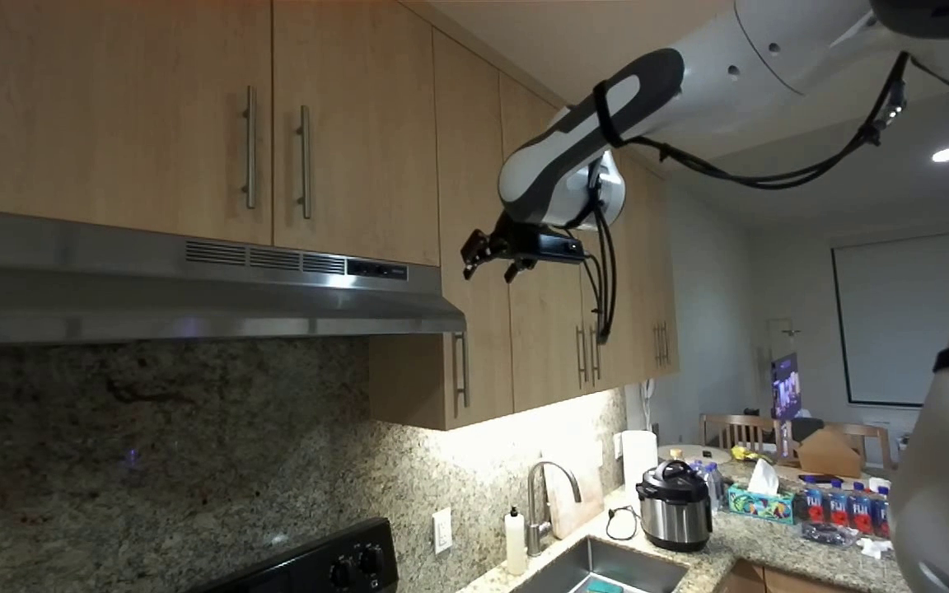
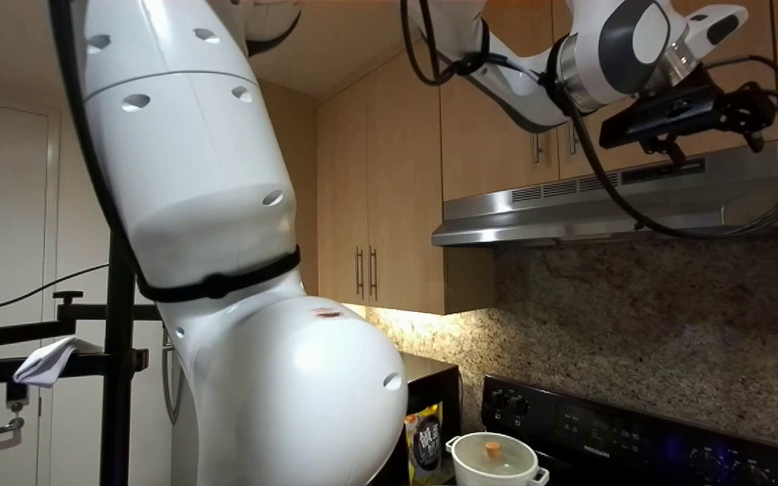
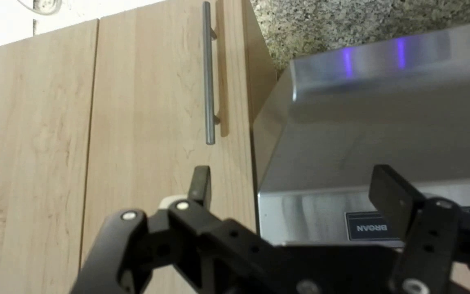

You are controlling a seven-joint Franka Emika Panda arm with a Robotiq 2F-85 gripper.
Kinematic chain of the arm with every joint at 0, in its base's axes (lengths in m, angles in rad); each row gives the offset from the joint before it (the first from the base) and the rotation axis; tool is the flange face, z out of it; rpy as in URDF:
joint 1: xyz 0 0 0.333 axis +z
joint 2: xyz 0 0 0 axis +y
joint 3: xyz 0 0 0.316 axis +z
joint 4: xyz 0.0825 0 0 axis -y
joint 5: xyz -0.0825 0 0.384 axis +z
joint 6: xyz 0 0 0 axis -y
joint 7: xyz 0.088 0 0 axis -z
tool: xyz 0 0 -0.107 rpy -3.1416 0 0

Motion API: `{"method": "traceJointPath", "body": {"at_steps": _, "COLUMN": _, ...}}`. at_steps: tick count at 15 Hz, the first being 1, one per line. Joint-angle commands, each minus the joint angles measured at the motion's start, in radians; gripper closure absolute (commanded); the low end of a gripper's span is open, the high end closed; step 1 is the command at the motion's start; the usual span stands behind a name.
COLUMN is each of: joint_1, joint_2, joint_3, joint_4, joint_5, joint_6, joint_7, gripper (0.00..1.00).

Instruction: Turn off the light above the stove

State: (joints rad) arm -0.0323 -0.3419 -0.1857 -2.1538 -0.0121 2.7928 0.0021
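A stainless range hood (image 1: 194,301) hangs under wood cabinets, above the black stove (image 2: 585,425). It also shows in the other views (image 2: 531,219) (image 3: 373,143). A dark control panel (image 1: 377,269) sits at one end of its front face. In the wrist view the panel (image 3: 367,226) reads BROAN upside down and is partly hidden by a finger. The hood's light itself is hidden. My gripper (image 1: 488,273) is open with nothing between its fingers. It is in the air in front of the cabinets, near the panel end of the hood, apart from both (image 2: 716,152) (image 3: 292,179).
A cabinet bar handle (image 3: 209,77) sticks out beside the hood. Upper cabinets (image 1: 474,206) run along the wall. Black cables (image 2: 632,216) loop below the wrist. Below are a white pot (image 2: 494,459), a faucet (image 1: 536,502) and a pressure cooker (image 1: 675,511).
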Motion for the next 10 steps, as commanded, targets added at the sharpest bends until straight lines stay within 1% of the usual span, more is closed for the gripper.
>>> {"method": "traceJointPath", "body": {"at_steps": 1, "joint_1": 0.091, "joint_2": -0.076, "joint_3": -0.138, "joint_4": -0.104, "joint_5": 0.115, "joint_6": -0.034, "joint_7": -0.222, "gripper": 0.00}}
{"method": "traceJointPath", "body": {"at_steps": 2, "joint_1": 0.109, "joint_2": -0.082, "joint_3": -0.174, "joint_4": -0.115, "joint_5": 0.132, "joint_6": -0.056, "joint_7": -0.267, "gripper": 0.00}}
{"method": "traceJointPath", "body": {"at_steps": 3, "joint_1": 0.080, "joint_2": -0.069, "joint_3": -0.175, "joint_4": -0.118, "joint_5": 0.145, "joint_6": -0.103, "joint_7": -0.302, "gripper": 0.00}}
{"method": "traceJointPath", "body": {"at_steps": 6, "joint_1": 0.071, "joint_2": -0.045, "joint_3": -0.216, "joint_4": -0.113, "joint_5": 0.162, "joint_6": -0.224, "joint_7": -0.385, "gripper": 0.00}}
{"method": "traceJointPath", "body": {"at_steps": 10, "joint_1": 0.073, "joint_2": -0.021, "joint_3": -0.219, "joint_4": -0.109, "joint_5": 0.192, "joint_6": -0.321, "joint_7": -0.450, "gripper": 0.00}}
